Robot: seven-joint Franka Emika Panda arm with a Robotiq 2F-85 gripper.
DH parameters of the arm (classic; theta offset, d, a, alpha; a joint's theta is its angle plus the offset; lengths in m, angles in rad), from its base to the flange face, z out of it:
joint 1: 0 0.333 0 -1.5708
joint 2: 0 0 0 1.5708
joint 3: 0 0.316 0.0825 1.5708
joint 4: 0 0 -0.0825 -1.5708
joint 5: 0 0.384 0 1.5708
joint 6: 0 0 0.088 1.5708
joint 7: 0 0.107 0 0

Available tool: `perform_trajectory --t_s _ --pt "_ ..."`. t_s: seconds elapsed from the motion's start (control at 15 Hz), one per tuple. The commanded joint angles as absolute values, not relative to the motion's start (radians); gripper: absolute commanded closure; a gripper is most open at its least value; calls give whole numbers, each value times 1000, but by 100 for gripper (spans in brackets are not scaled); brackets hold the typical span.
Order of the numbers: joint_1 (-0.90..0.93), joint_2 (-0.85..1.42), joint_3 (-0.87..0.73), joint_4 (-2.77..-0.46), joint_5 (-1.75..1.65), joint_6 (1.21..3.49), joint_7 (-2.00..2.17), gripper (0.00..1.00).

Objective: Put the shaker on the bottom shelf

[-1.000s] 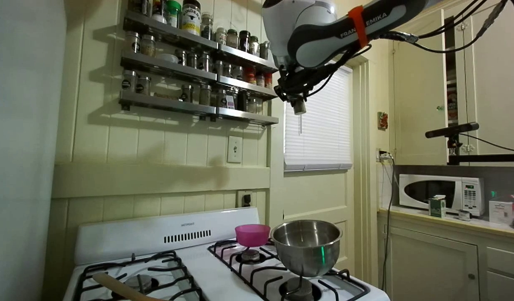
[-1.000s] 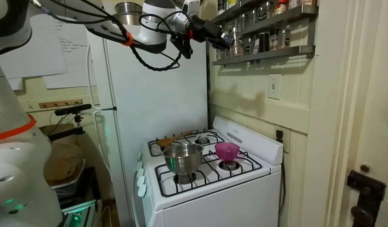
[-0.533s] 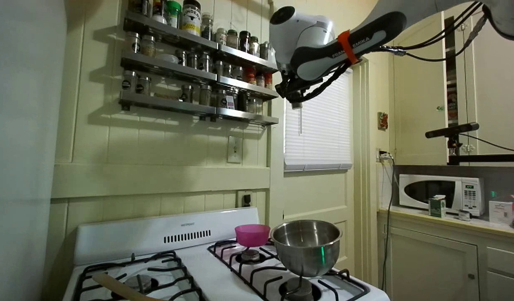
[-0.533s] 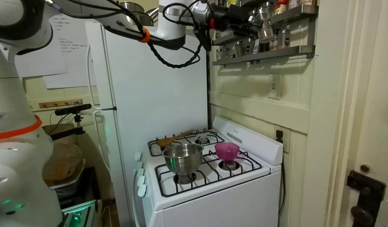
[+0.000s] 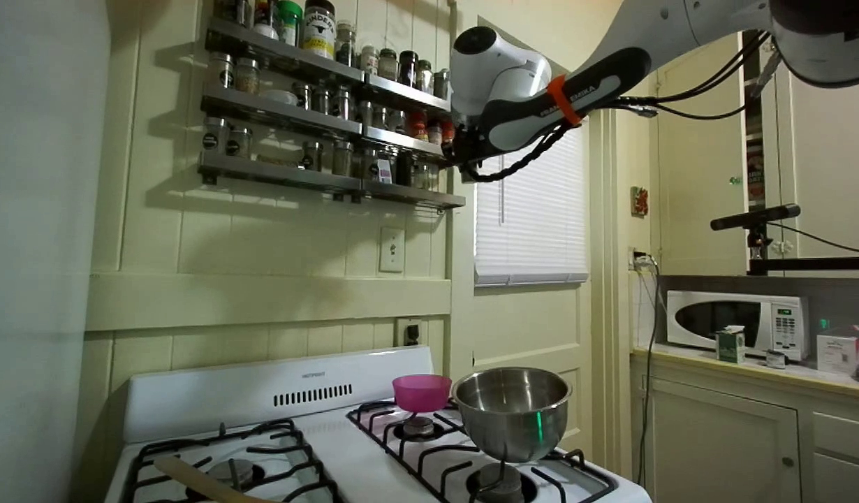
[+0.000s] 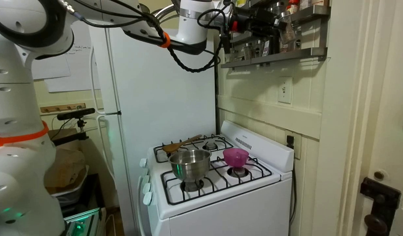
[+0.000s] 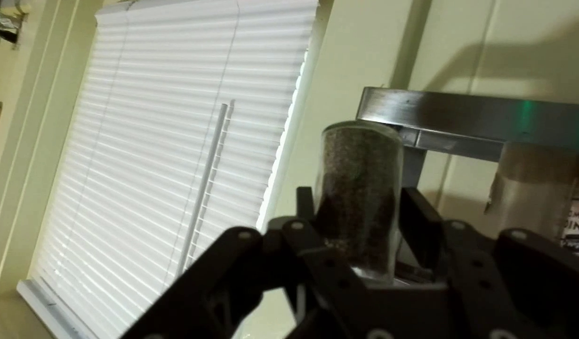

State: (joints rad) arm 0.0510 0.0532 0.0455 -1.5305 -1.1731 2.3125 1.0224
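"Since you keep the list, how far along is this job?"

"Entry: gripper [image 7: 358,197], 1, pinching the shaker [image 6: 288,32] from either side. Grasp: done. Carry: nearly done, by my reckoning."

"Whereabouts of the shaker?"

"Aloft, near the end of the bottom shelf [image 6: 286,56] nearest the window blind [image 7: 176,141]. Posture: tilted, not upright. From where I stand it shows against the gap between that shelf and the middle tier [image 6: 309,14]. Whether it hangs over the shelf or short of it, I cannot tell; nor whether its base touches anything."

"Outstanding items?"

"3, none done. Item 1: bring it upright. Item 2: lower it until its base rests on the shelf. Item 3: let go and draw back."

"Neighbours on that shelf?"

"Spice jars [image 6: 248,50], several, ranged along it; also a pale jar [image 7: 525,193], blurred, to the right of the shaker in the wrist view, under the middle tier. Judgement: the placing calls for slow work, as a tilted base could catch the shelf's edge or tip a neighbour."

"And on the stove [image 6: 227,201]?"

"Pink bowl [image 6: 236,157], 1; steel pot [image 6: 190,168], 1. Well below the gripper; no part, I think, in what is left."
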Motion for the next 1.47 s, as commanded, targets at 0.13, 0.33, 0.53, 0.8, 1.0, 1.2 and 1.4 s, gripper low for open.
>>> perform_trajectory --t_s 0.13,0.33,0.53,0.8,1.0,1.2,1.4 --pt "36 92 27 -1500 -1107 2425 953 76" --pt "22 89 19 -1507 -1086 2457 950 76" --pt "8 88 11 -1508 -1061 2482 948 76" --pt "-8 98 7 -1498 -1002 2523 924 76" --pt "-14 110 4 -1480 -971 2535 902 76" --pt "-22 130 4 -1456 -929 2544 866 76" --pt "-31 162 6 -1423 -893 2546 833 76"
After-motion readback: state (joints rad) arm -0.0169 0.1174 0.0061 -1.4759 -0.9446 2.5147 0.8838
